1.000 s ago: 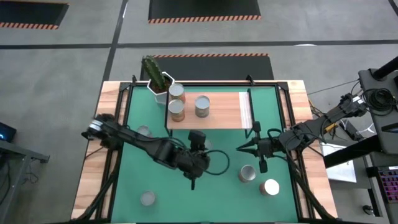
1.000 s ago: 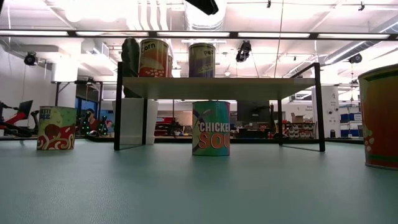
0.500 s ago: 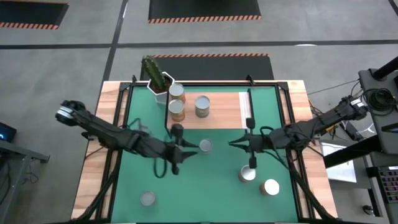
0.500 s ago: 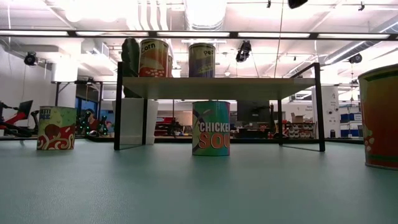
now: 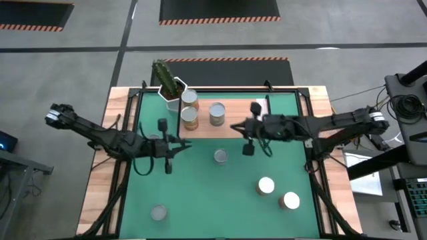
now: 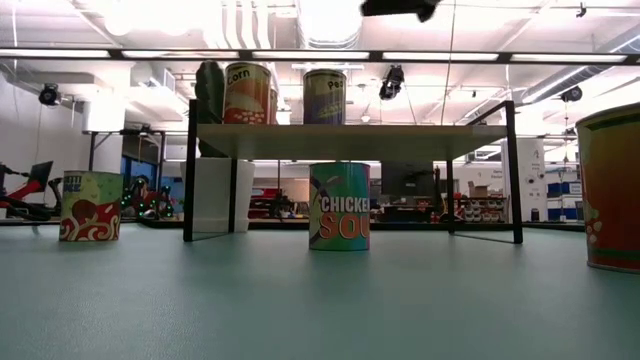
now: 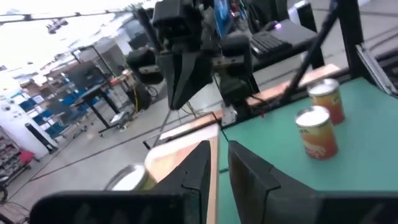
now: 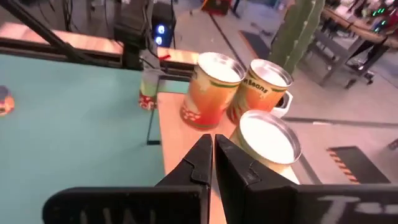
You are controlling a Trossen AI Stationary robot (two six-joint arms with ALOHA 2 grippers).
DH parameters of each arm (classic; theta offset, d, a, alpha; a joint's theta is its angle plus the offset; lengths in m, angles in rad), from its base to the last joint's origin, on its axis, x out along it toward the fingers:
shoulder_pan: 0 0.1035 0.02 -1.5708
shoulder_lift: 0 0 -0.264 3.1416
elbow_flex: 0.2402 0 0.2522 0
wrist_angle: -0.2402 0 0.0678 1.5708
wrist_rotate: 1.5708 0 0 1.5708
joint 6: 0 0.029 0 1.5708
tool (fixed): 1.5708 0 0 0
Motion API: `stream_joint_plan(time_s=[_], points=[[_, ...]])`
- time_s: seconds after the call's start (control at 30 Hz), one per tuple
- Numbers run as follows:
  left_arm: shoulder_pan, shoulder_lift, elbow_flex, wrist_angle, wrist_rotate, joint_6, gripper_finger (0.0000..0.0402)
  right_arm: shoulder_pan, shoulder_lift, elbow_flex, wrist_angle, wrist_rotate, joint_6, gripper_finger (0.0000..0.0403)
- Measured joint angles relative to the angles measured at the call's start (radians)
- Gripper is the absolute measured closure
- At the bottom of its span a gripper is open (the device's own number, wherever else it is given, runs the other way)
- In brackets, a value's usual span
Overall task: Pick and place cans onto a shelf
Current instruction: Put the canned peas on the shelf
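Note:
The shelf (image 5: 241, 121) stands at the far middle of the green mat, with three cans on it (image 5: 190, 99) (image 5: 190, 118) (image 5: 217, 113). Loose cans stand on the mat: one in the middle (image 5: 220, 156), two near right (image 5: 266, 186) (image 5: 289, 201), one near left (image 5: 158, 213). My left gripper (image 5: 185, 143) is shut and empty, left of the middle can. My right gripper (image 5: 233, 126) is shut and empty above the shelf, just right of the can (image 8: 267, 140) at the shelf's middle.
A cactus in a white hexagonal pot (image 5: 168, 83) stands at the shelf's far left corner. In the low view one can (image 6: 339, 206) stands in front of the shelf (image 6: 350, 128), another far left (image 6: 90, 205), and one close at the right (image 6: 610, 185).
My left gripper has drawn back from the mat's middle toward the table's left and far side, leaving the middle can standing uncovered. My right gripper has gone from beside the near-right cans toward the far edge and left, to above the shelf.

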Motion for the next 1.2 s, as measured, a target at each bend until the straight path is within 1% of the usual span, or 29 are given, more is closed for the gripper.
stream_joint_plan(time_s=[0.07, 0.17, 0.27, 0.5, 0.6, 0.8, 1.1, 1.2], points=[[0.000, -0.027, -0.014, 0.014, -0.004, 0.000, 0.0364, -0.039, 0.046, 0.069, -0.070, -0.039, -0.006, 0.0394], [0.000, -0.050, -0.026, 0.009, -0.005, 0.000, 0.0364, -0.094, 0.114, 0.169, -0.112, -0.108, -0.028, 0.0394], [0.000, -0.060, -0.028, 0.010, -0.005, 0.000, 0.0364, -0.143, 0.183, 0.259, -0.153, -0.146, -0.060, 0.0394], [0.000, -0.051, -0.026, 0.007, -0.004, 0.000, 0.0364, -0.243, 0.313, 0.412, -0.262, -0.148, -0.115, 0.0394], [0.000, -0.047, -0.021, 0.010, -0.004, 0.000, 0.0364, -0.277, 0.342, 0.429, -0.281, -0.177, -0.146, 0.0394], [0.000, -0.045, -0.020, 0.009, -0.004, 0.000, 0.0364, -0.323, 0.366, 0.433, -0.274, -0.293, -0.160, 0.0394], [0.000, -0.045, -0.019, 0.010, -0.004, 0.000, 0.0364, -0.329, 0.410, 0.431, -0.250, -0.294, -0.164, 0.0394], [0.000, -0.045, -0.019, 0.010, -0.004, 0.000, 0.0364, -0.332, 0.410, 0.431, -0.244, -0.268, -0.144, 0.0394]])
